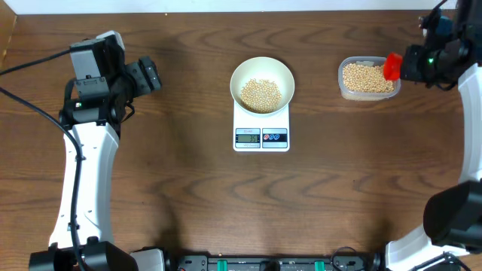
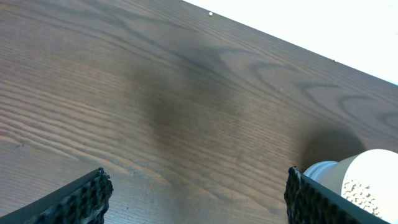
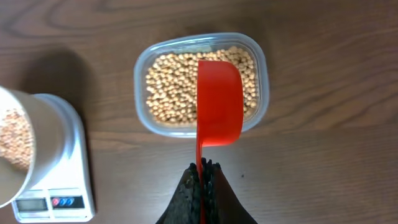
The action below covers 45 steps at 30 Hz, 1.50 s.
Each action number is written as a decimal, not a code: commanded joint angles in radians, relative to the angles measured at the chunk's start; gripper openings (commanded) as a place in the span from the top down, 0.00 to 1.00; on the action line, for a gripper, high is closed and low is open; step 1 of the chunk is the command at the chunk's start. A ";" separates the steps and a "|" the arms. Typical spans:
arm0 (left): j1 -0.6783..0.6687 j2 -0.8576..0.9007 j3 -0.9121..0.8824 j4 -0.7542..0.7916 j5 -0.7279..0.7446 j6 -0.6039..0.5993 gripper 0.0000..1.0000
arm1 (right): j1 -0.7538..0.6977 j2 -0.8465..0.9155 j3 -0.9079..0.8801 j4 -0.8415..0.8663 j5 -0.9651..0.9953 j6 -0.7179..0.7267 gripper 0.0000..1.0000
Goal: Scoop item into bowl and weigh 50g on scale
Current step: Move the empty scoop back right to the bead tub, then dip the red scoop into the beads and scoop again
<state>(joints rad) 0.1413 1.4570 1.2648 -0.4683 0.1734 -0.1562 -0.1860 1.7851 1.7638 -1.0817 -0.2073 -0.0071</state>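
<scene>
While left fingers (image 2: 74, 199) spread wide, right fingers (image 3: 185, 200) pinch red scoop (image 3: 219, 102); scale (image 1: 261, 123) display (image 1: 247, 136) illegible.

Digits on the scale (image 1: 261, 138) are too small to read from overhead. The left wrist view cuts the bowl (image 2: 372, 167) off at 4 o'clock. The handle end of the red scoop (image 3: 219, 99) vanishes, apparently clamped, inside the right jaws.

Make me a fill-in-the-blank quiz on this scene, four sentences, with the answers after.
1. The bowl sits on the ____.
2. The right gripper is shut on a ____ scoop.
3. The scoop hangs over the ____ of beans.
4. The left gripper is ____.
Missing words: scale; red; tub; open.
</scene>
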 commanded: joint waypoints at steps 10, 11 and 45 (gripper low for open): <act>0.002 -0.002 0.009 -0.003 -0.010 0.014 0.09 | 0.011 0.069 -0.086 0.111 0.026 0.014 0.99; 0.002 -0.002 0.009 -0.003 -0.010 0.014 0.09 | 0.011 0.076 -0.087 0.115 0.026 0.014 0.99; 0.002 -0.002 0.009 -0.003 -0.010 0.014 0.09 | -0.019 0.230 -0.090 0.176 -0.314 0.127 0.99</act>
<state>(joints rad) 0.1413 1.4570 1.2648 -0.4683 0.1734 -0.1562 -0.1940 2.0003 1.6783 -0.9047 -0.4095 0.0917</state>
